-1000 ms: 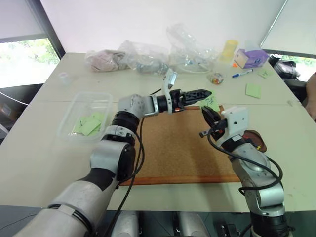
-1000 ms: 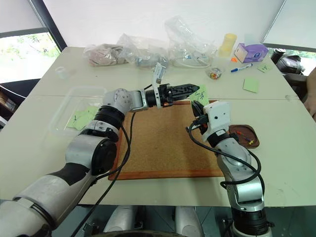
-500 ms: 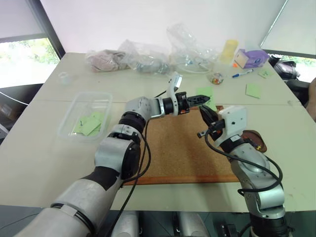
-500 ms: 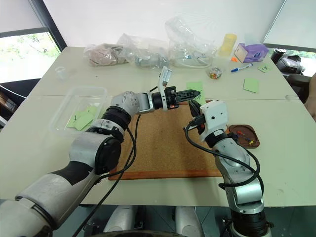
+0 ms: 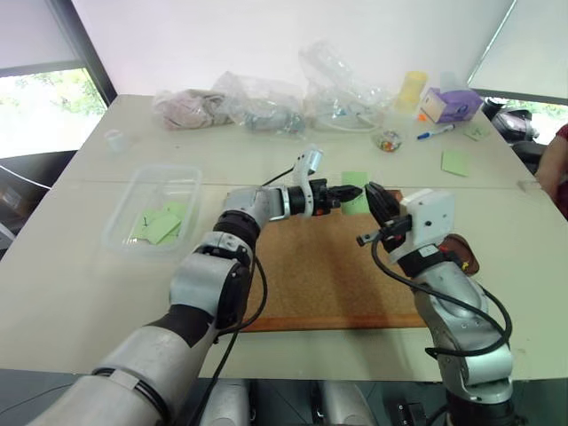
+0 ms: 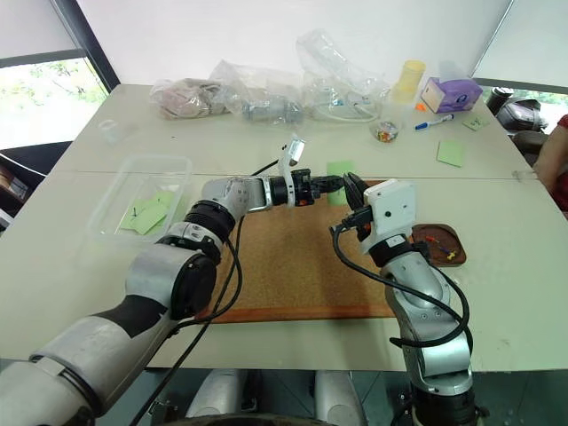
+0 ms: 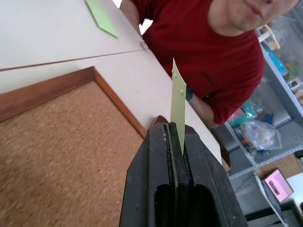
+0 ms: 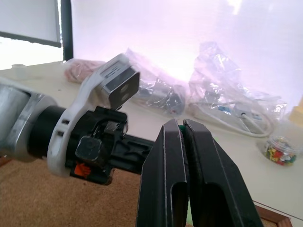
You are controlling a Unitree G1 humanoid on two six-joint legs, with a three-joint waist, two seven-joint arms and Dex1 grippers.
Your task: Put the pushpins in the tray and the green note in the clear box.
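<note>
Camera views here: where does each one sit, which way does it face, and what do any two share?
Left and right eye views: on the head, looking down over both arms at the corkboard and clear box.
Left wrist view: along the shut left claw, which pinches the green note; a person in red beyond.
Right wrist view: along the shut right claw, towards the plastic bags.
Shared: the right wrist and eye views both show the left claw.

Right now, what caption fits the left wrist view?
Left gripper shut on the green note above the corkboard.

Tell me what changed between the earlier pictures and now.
The left gripper sank toward the corkboard's far edge, and its jaws closed on the green note. The right gripper stayed shut beside it. The clear box and tray stayed put.
</note>
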